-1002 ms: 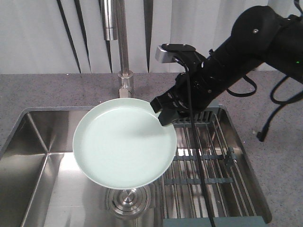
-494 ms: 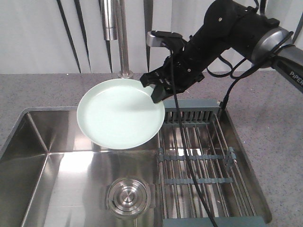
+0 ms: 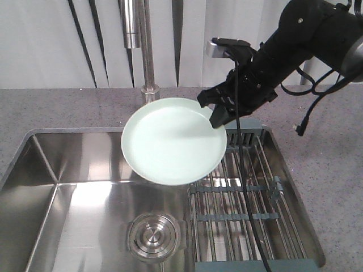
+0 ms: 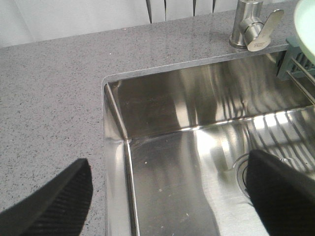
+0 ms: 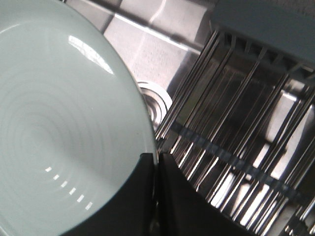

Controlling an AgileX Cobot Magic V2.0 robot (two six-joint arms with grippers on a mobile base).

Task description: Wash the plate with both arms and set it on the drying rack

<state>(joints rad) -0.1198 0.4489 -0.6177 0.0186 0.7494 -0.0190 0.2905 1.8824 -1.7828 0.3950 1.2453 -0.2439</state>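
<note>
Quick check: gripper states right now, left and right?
Left gripper: open, holding nothing.
Right gripper: closed on the plate rim.

Right arm [image 3: 300, 39] raised, wrist angled downward, jaws pinched shut, left gripper [image 4: 167, 179] jaws spread wide

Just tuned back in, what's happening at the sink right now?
The right gripper is clamped on the rim of the plate and holds it in the air, roughly over where the sink basin meets the drying rack. The plate is not yet set on the rack. The left gripper is open and empty, hovering over the left side of the basin. No water is visible running.
</note>
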